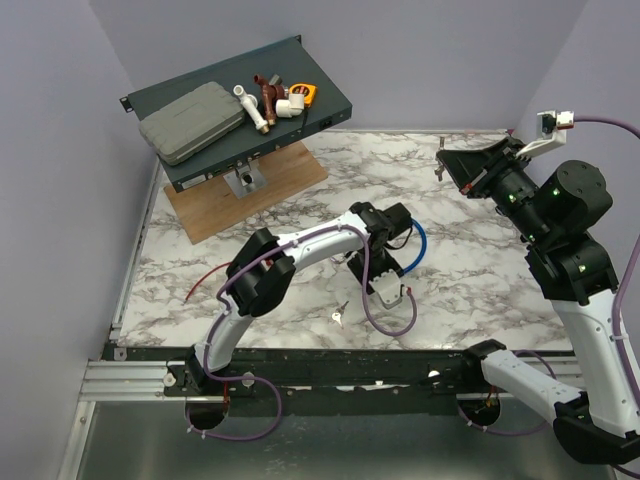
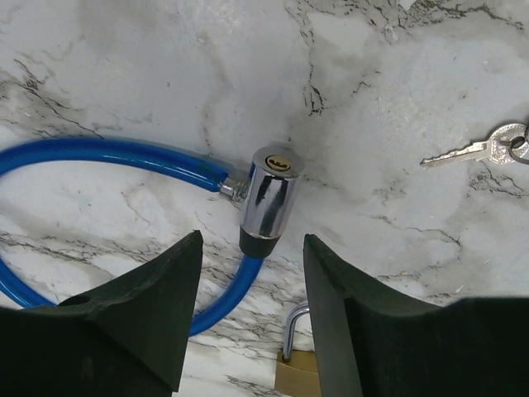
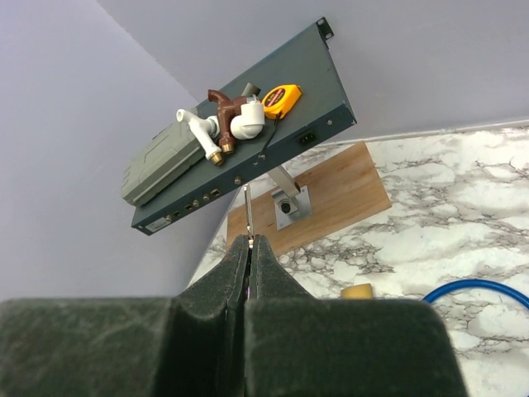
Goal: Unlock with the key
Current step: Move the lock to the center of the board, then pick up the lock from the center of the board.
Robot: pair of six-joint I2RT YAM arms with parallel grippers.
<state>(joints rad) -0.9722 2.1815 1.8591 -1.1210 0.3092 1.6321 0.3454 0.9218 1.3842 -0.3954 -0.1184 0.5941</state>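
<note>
The key [image 3: 248, 207], seemingly edge-on, juts from the clamped right gripper [image 3: 250, 241].

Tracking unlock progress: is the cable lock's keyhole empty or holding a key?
Empty: the keyhole atop the chrome cylinder shows a bare slot; the keys on a ring lie apart on the marble.
</note>
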